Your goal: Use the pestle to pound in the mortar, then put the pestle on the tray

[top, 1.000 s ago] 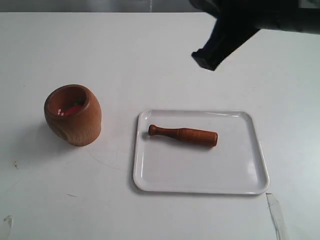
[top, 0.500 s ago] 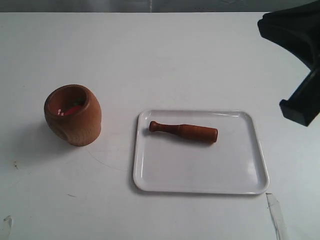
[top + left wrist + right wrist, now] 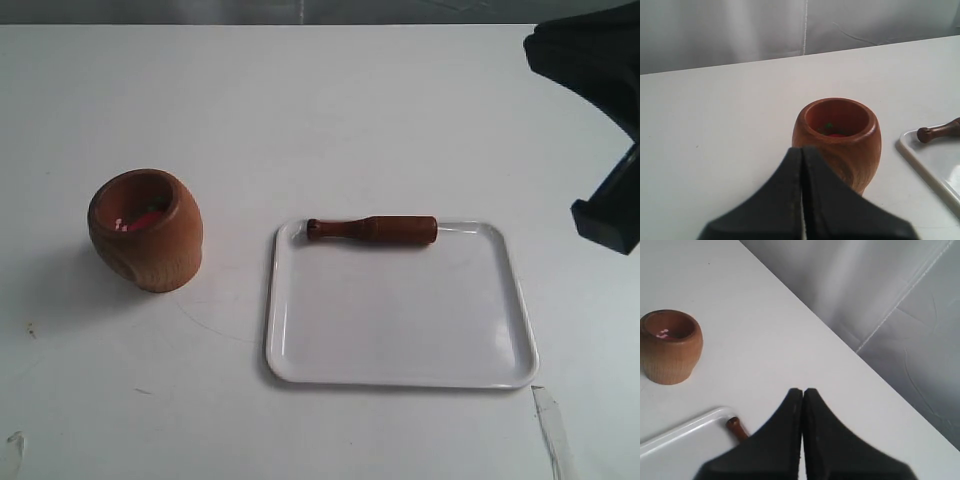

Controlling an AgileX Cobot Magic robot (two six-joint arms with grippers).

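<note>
The brown wooden mortar (image 3: 146,229) stands on the table at the left, with red and green bits inside; it also shows as the mortar (image 3: 837,140) and the mortar (image 3: 670,346). The reddish-brown pestle (image 3: 372,230) lies along the far rim of the white tray (image 3: 400,340). Its knob end shows as the pestle (image 3: 940,132) and the pestle (image 3: 737,429). My right gripper (image 3: 803,391) is shut and empty, raised at the exterior view's right edge (image 3: 606,215), clear of the tray. My left gripper (image 3: 803,148) is shut and empty, just short of the mortar.
The white table (image 3: 300,110) carries the mortar and the tray. A strip of clear tape (image 3: 552,430) lies near the front right. A grey curtain (image 3: 880,300) hangs beyond the table's far edge.
The pestle has rolled from the tray's middle to its far rim. My right arm swung from the top centre to the right edge and is still moving.
</note>
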